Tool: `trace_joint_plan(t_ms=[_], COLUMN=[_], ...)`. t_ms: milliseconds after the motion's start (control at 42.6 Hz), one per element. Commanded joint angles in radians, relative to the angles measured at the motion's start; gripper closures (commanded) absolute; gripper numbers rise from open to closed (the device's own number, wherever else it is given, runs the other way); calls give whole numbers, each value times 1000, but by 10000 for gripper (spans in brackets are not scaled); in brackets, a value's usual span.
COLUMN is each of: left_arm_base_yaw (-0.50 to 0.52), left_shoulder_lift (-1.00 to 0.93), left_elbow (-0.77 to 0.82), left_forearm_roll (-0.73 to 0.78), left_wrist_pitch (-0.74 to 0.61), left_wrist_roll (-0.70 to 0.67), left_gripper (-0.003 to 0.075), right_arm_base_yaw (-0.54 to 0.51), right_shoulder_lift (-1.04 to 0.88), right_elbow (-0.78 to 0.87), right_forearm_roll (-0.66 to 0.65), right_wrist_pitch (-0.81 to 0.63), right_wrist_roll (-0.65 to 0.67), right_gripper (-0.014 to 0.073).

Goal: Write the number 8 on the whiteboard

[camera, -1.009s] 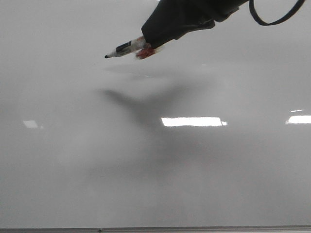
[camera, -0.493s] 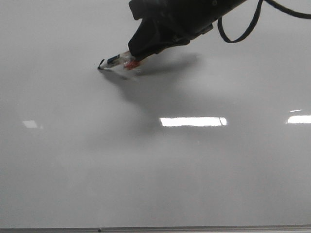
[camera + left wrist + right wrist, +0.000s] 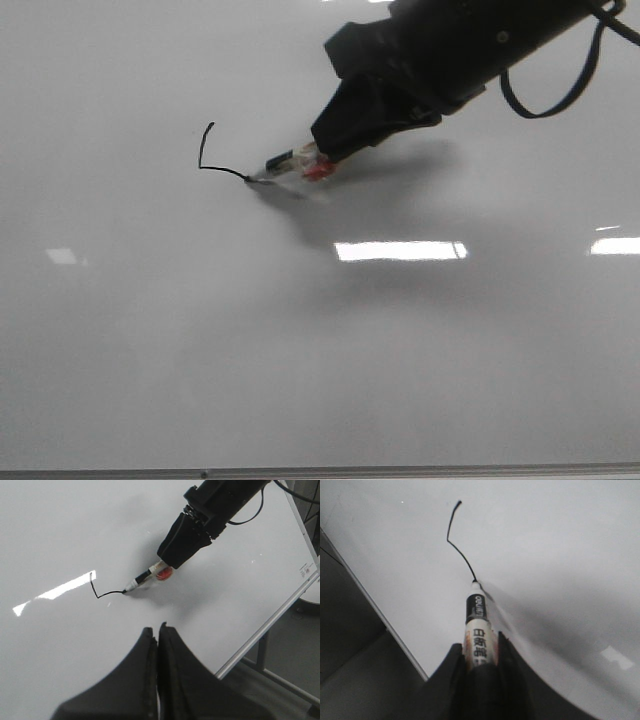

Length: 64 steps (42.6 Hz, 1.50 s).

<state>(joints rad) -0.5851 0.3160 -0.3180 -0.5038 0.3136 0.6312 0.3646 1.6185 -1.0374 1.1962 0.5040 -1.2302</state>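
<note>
The whiteboard (image 3: 150, 330) fills the front view, pale grey and glossy. A short black stroke (image 3: 205, 155) of the number 8 runs down and then right to the marker tip; it also shows in the left wrist view (image 3: 100, 592) and the right wrist view (image 3: 455, 535). My right gripper (image 3: 325, 160) is shut on a marker (image 3: 290, 162) with a white and black barrel, its tip touching the board at the stroke's end. The marker shows in the right wrist view (image 3: 477, 625) between the fingers. My left gripper (image 3: 157, 630) is shut and empty, above the board, away from the stroke.
Bright rectangular glare patches (image 3: 400, 250) lie on the board. A thin grey metal edge strip (image 3: 320, 471) runs along the near edge, and also shows in the left wrist view (image 3: 270, 620). A black cable (image 3: 560, 95) loops from the right arm.
The marker tip came down onto the board, drew a short stroke downward, then moved right. The right arm shifted right with it.
</note>
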Motion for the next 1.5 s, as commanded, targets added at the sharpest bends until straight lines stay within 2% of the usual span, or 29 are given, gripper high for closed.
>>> trace_joint_plan(t_ms=[0,188,446,633,1009,1243,1478], left_arm_base_yaw=[2,2,2,2,2,2,2], left_shoulder_lift=[5,5,5,5,5,5,5], left_elbow=[-27,-27,-27,-27,-27,-27,-27], left_forearm_roll=[-21,-21,-21,-21,-21,-21,-21], left_wrist_pitch=[-75,-75,-75,-75,-75,-75,-75], left_wrist_roll=[2,2,2,2,2,2,2], left_gripper=[741,741,741,741,741,741,741], right_arm_base_yaw=[-15,50,156,147,39,56,140], right_shoulder_lift=[-47,-1,55,33,-75,-55,-15], right_elbow=[16,33,-53,-73,-33,-114,-170], right_forearm_roll=[19,48,114,120,94,101,60], right_wrist_pitch=[-29,-56,-119,-127,-123,-120,-94], right_wrist_roll=[-15,-16,-25,-24,-24,-24,-24], right_gripper=[652,652,652,652,652,652,652])
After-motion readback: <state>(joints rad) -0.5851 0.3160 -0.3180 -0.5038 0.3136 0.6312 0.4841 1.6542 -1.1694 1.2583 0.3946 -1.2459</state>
